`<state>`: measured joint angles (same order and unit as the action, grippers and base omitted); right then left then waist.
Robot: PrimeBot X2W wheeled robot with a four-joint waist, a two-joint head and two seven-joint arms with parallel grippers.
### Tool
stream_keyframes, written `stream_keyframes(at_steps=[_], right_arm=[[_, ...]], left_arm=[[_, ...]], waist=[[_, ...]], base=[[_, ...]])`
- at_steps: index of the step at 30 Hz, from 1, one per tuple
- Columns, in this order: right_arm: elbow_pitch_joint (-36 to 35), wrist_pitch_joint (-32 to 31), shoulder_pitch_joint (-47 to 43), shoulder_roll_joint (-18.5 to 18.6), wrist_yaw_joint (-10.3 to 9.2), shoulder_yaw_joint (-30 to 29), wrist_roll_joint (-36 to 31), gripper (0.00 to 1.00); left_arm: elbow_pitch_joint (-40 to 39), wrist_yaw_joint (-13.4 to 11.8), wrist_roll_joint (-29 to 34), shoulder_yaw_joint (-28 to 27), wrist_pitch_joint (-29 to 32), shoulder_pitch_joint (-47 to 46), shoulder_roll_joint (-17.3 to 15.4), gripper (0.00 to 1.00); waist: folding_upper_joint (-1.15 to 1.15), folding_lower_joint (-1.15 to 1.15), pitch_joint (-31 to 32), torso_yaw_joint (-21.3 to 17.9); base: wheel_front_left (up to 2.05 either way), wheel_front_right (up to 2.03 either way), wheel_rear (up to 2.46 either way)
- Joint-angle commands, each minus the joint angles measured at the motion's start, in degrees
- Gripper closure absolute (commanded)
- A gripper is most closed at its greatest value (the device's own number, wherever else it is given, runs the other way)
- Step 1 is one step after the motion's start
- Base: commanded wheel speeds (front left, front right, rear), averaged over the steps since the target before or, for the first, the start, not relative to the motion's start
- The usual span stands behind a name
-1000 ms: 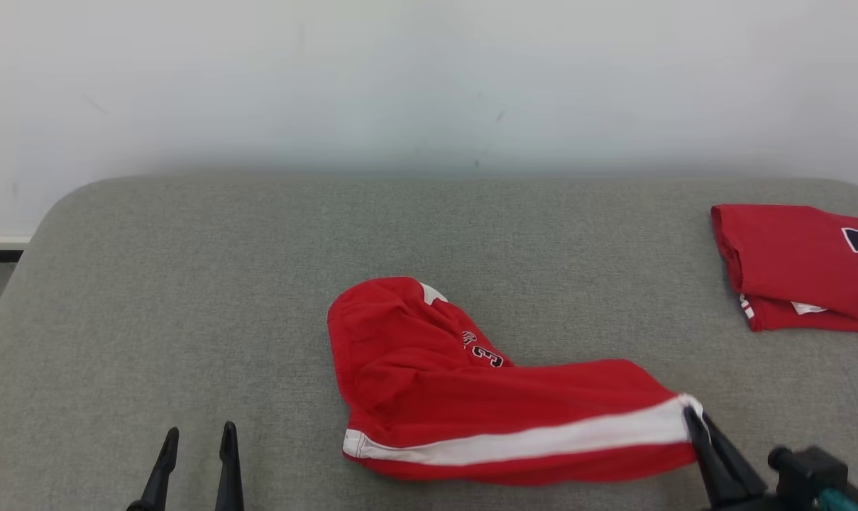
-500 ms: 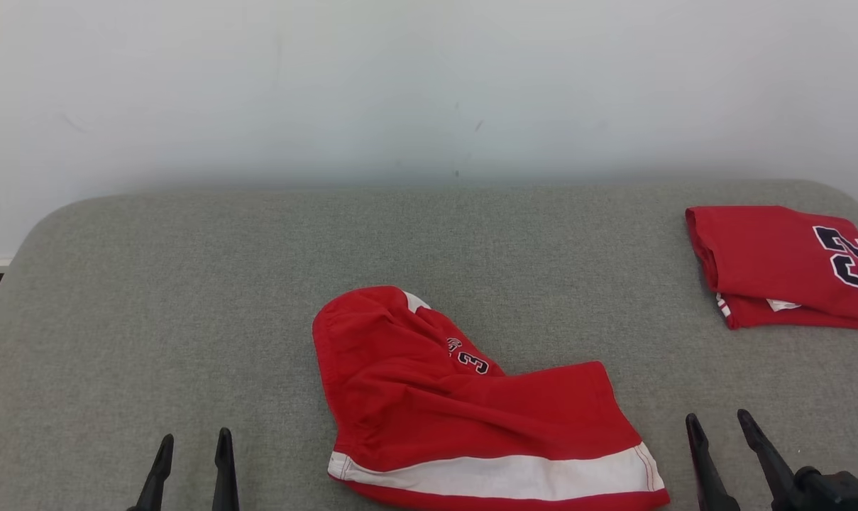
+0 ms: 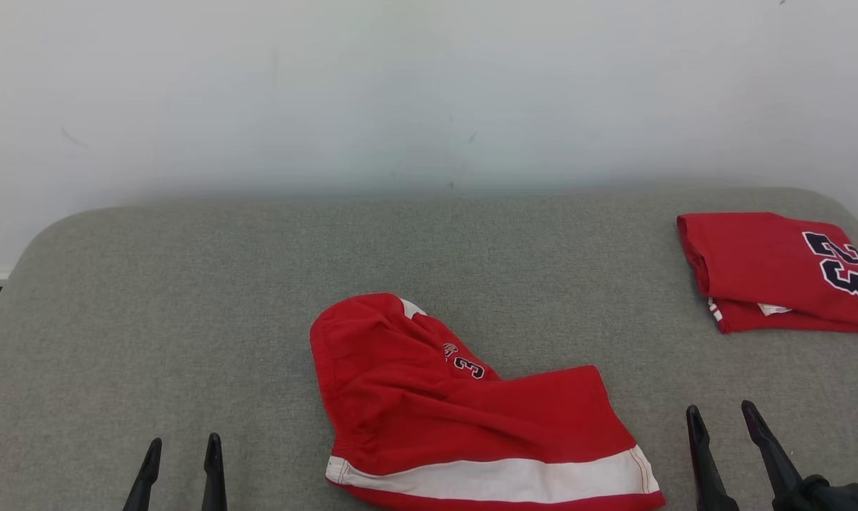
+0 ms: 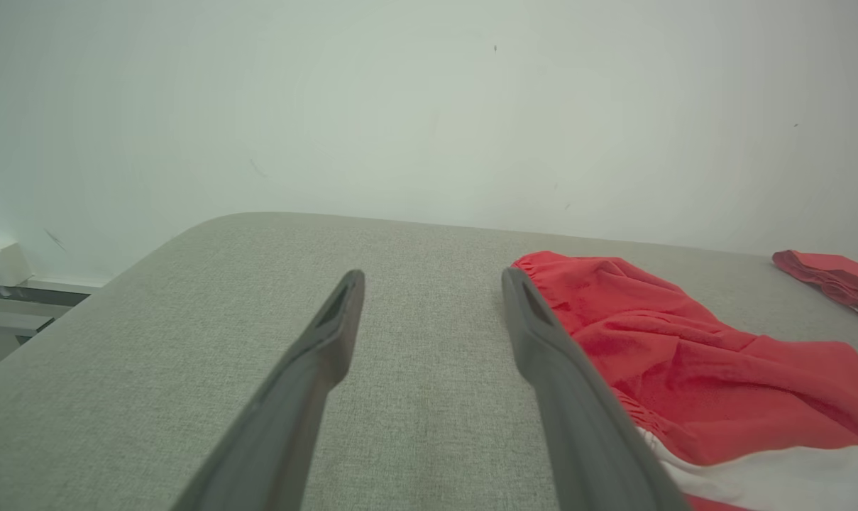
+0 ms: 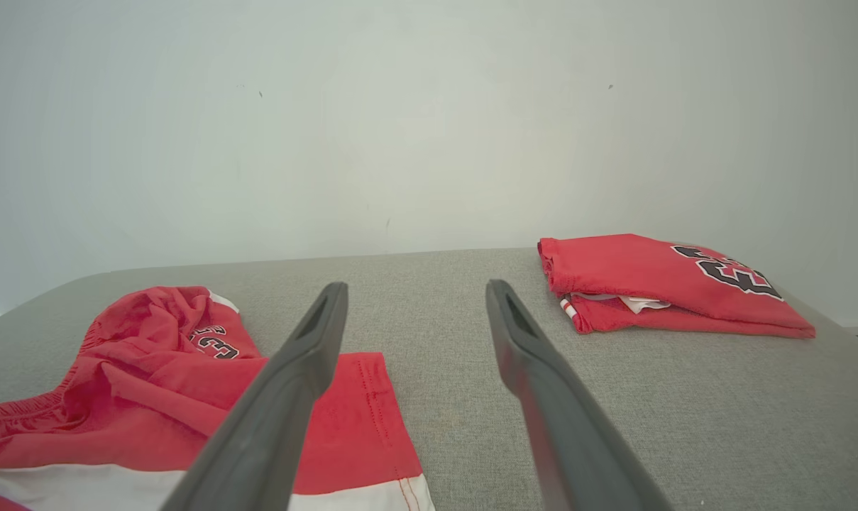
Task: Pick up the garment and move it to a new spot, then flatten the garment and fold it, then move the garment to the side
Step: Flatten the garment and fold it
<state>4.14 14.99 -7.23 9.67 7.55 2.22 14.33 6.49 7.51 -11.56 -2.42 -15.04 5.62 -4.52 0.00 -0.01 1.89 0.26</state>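
From the head view we see the garment (image 3: 457, 419), a pair of red shorts, lying rumpled on the gray desk (image 3: 187, 284) near its front edge, a little right of the middle. Its long axis runs on a slant from the bunched end at the far left to the leg opening at the near right. The white band (image 3: 492, 479) runs along its near edge. The left end effector (image 3: 184, 440) stands spread and empty, well apart from the garment. The right end effector (image 3: 719, 408) is spread too, holding nothing, just beside the leg opening. A folded shirt (image 3: 762, 262) lies at the far right.

In the left wrist view we see the left end effector (image 4: 432, 273) wide over bare desk, with the garment (image 4: 684, 355) to its right.

In the right wrist view the right end effector (image 5: 416, 284) gapes wide. The garment (image 5: 152, 376) lies to its left and the folded shirt (image 5: 649, 284) to its right.
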Motion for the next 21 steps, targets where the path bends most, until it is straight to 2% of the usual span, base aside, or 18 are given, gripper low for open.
stream_keyframes(at_steps=[1, 8, 21], right_arm=[[-0.5, 0.2, -0.8, -0.3, -0.14, -0.2, -0.4, 0.00], [-0.8, 0.2, -2.2, -1.4, -0.14, -0.7, -0.7, 0.00], [-0.5, 0.2, -3.5, -2.5, -0.14, -1.1, -1.1, 0.00]], left_arm=[[-0.5, -0.1, 0.6, 0.0, -0.2, 0.7, -0.6, 0.00], [-1.2, -0.1, 1.0, 0.6, -0.2, 1.8, -1.6, 0.00], [-1.4, -0.1, 1.6, 0.9, -0.2, 2.4, -1.3, 0.00]], waist=[[0.00, 0.01, 0.2, 0.0], [0.00, 0.01, 0.5, 0.0], [0.00, 0.01, 0.6, 0.1]], base=[[0.00, 0.00, 0.00], [0.00, 0.00, 0.00], [0.00, 0.00, 0.00]])
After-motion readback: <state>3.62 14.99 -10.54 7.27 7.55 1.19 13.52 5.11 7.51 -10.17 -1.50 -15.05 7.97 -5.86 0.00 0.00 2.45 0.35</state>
